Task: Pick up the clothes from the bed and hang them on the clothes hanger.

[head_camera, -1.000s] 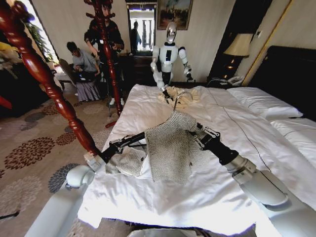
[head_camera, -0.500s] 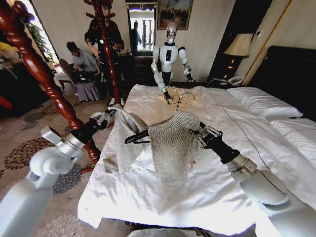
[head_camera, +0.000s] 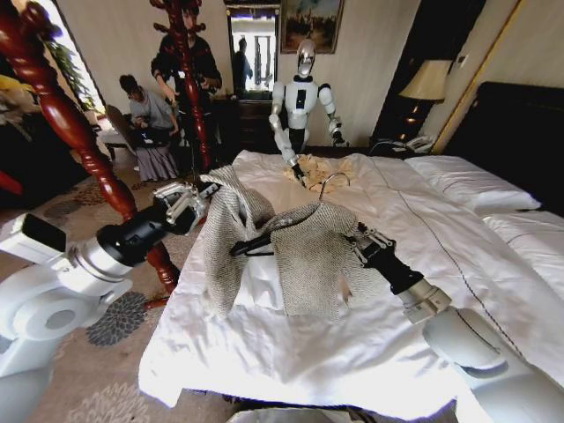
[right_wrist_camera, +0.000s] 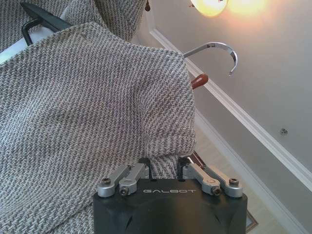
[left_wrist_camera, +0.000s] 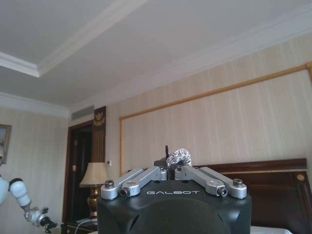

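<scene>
1 jacket (head_camera: 304, 256) on 1 hanger (head_camera: 264, 244), above bed (head_camera: 370, 352); L tool (head_camera: 204, 196), R tool (head_camera: 354, 240) both clamp jacket.

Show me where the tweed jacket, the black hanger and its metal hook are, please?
jacket (head_camera: 308, 260): head view, on the front panel hanging over the bed.
hanger (head_camera: 251, 245): head view, on the bare black arm sticking out of the jacket.
hook (right_wrist_camera: 219, 47): right wrist view, on the curved metal.

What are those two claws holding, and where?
Both hold the jacket: the left gripper pinches one side's edge, lifted off the bed; the right gripper clamps the shoulder already over the hanger.
</scene>
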`<state>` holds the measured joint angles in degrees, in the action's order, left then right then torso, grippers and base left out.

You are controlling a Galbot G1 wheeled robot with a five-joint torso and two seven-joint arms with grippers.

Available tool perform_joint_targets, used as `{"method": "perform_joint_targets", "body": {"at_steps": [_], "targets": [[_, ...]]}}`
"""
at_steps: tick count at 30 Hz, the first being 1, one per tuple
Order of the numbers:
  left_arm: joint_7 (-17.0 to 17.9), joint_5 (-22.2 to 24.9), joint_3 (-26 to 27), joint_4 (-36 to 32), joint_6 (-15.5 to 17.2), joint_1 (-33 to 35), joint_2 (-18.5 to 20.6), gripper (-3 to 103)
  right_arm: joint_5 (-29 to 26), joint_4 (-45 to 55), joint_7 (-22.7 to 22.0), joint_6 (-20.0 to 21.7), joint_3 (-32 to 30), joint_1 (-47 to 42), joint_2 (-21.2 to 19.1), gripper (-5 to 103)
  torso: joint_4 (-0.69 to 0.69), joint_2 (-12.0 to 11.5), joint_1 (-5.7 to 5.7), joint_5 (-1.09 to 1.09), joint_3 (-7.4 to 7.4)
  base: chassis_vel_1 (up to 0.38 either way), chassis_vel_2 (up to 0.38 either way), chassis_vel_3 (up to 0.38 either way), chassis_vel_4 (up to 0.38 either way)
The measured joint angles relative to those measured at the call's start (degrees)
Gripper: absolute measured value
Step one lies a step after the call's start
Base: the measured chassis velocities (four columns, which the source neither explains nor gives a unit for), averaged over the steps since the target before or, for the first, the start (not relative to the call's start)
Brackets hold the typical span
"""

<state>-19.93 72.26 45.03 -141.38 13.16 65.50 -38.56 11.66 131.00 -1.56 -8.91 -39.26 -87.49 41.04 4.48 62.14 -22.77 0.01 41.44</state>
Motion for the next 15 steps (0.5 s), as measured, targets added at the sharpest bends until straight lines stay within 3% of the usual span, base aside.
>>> {"method": "perform_joint_targets", "body": {"at_steps": [15], "targets": [[-6.35,-12.56,-4.58,-2.15,1.10,4.26,-0.37,2,0.58,-0.34,-1.98,2.68,0.52,0.13,0.23,25,-0.01,0.00,0.00,0.00,0.00,0.000,0.000,0.000,0.000]]}}
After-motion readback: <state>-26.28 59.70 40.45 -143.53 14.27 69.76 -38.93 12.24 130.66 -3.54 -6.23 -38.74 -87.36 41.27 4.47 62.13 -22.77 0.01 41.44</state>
